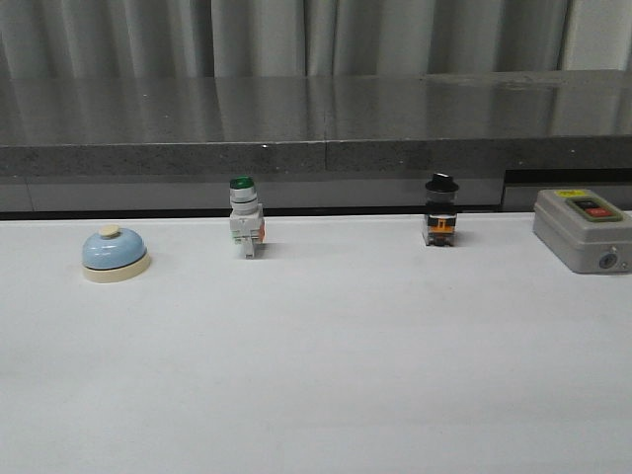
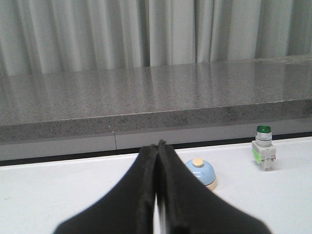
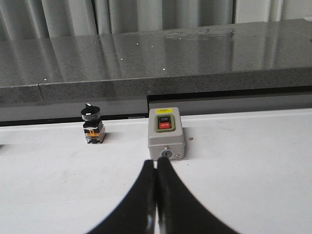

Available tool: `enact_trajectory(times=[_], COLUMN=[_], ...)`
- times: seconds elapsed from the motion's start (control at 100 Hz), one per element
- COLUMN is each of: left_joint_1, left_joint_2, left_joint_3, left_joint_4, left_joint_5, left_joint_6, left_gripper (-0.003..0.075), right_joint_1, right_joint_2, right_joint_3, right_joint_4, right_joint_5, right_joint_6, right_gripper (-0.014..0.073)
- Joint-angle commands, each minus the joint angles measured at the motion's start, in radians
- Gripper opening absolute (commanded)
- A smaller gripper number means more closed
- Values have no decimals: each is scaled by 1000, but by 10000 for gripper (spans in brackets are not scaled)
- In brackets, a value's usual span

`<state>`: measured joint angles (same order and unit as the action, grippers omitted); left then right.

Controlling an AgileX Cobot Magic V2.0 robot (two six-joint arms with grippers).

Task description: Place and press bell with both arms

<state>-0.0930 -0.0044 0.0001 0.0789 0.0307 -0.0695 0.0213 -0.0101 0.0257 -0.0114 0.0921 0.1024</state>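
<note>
The bell [image 1: 115, 253] sat left of the green-capped switch [image 1: 245, 229], nearer the L gripper [image 2: 157, 146]. Both claws, incl. the R gripper [image 3: 156, 163], were pressed together, empty.

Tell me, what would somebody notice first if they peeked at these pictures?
Probably the little light-blue bell with its cream button, sitting alone at the far left of the white table. Next come three switches in a row to its right: a green-capped push-button, a black-knobbed switch, and a grey box with red and green buttons at the far right. In each wrist view, black fingers sit pressed together, touching nothing.
</note>
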Motion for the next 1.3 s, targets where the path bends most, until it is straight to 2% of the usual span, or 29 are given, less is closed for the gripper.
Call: enact_trajectory(times=[0.0, 0.58, 0.69, 0.77, 0.9, 1.06, 1.29], left_joint_1=[-2, -2, -2, -2, -2, -2, -2], left_joint_2=[-30, -30, -23, -5, 57, 174, 443], left_joint_3=[43, 38, 9, -32, -84, -194, -476], left_joint_4=[0, -3, -46, -60, -177, -225, -242], left_joint_5=[-86, -108, -46, 14, 1, 21, 279], left_joint_6=[-7, -7, -7, -7, -7, -7, 11], left_gripper=[-20, -20, -20, -20, -20, -20, -20], right_joint_1=[-1, -1, -1, -1, -1, -1, -1], right_joint_2=[-19, -19, -19, -19, -19, -19, -19], right_joint_3=[-13, -13, -13, -13, -13, -13, -13], right_joint_4=[-12, -12, -12, -12, -12, -12, -12], right_joint_5=[-82, -82, -82, -82, -82, -82, -82], right_joint_6=[-1, -1, -1, -1, -1, -1, -1], right_gripper=[-60, -60, -60, -60, -60, -60, -60])
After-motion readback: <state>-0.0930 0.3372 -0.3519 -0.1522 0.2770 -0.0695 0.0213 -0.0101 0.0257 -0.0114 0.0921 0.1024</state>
